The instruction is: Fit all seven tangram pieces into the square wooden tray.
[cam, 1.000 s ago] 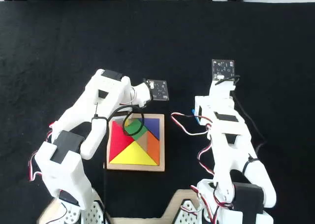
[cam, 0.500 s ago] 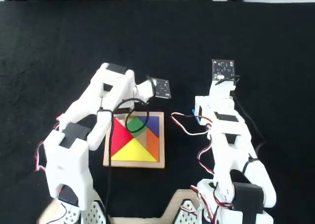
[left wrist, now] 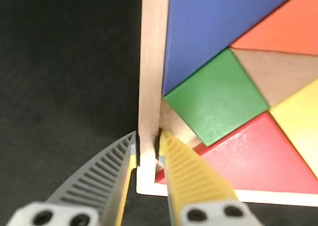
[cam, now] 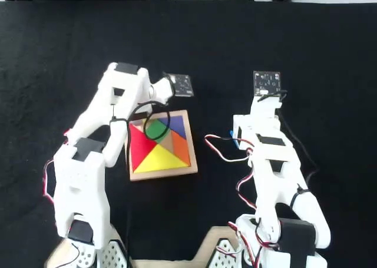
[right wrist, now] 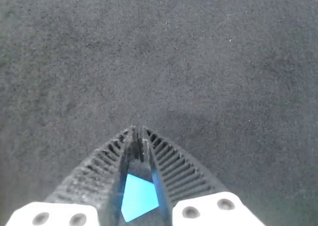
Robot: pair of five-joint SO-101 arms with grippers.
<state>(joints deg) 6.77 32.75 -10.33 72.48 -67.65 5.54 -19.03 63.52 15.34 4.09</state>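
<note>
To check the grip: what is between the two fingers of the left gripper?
The rim of the wooden tray, near a corner, as the left wrist view shows; the left gripper pinches it.

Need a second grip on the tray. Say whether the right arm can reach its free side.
Probably yes. Bare cloth lies between the right gripper and the tray's facing side; the left gripper pinches the far wall. The right gripper is shut and must open first.
</note>
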